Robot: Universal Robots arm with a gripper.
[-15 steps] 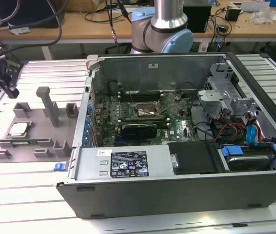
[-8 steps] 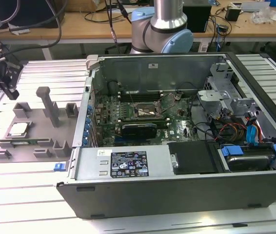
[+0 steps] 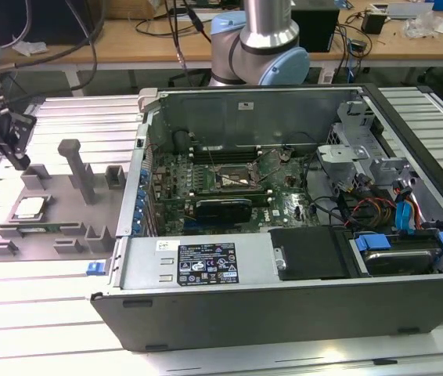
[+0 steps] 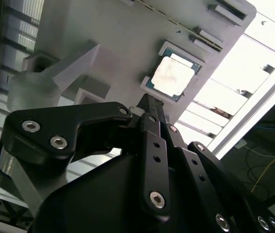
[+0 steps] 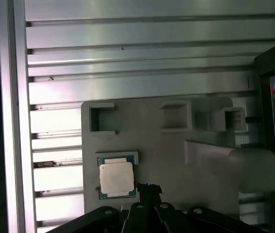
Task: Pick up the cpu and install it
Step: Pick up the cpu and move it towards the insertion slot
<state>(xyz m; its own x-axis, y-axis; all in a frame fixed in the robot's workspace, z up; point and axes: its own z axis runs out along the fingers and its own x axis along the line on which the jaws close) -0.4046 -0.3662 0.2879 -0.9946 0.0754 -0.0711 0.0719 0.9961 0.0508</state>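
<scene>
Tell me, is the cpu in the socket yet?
No, the cpu lies on the grey tray, outside the case.

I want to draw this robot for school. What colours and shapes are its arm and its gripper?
The arm is a shiny silver tube with rounded pale blue joints. The gripper is black, built from flat bars linked together and dotted with small round silver screw heads. In the exterior view it looks like a dark, chunky claw.
</scene>
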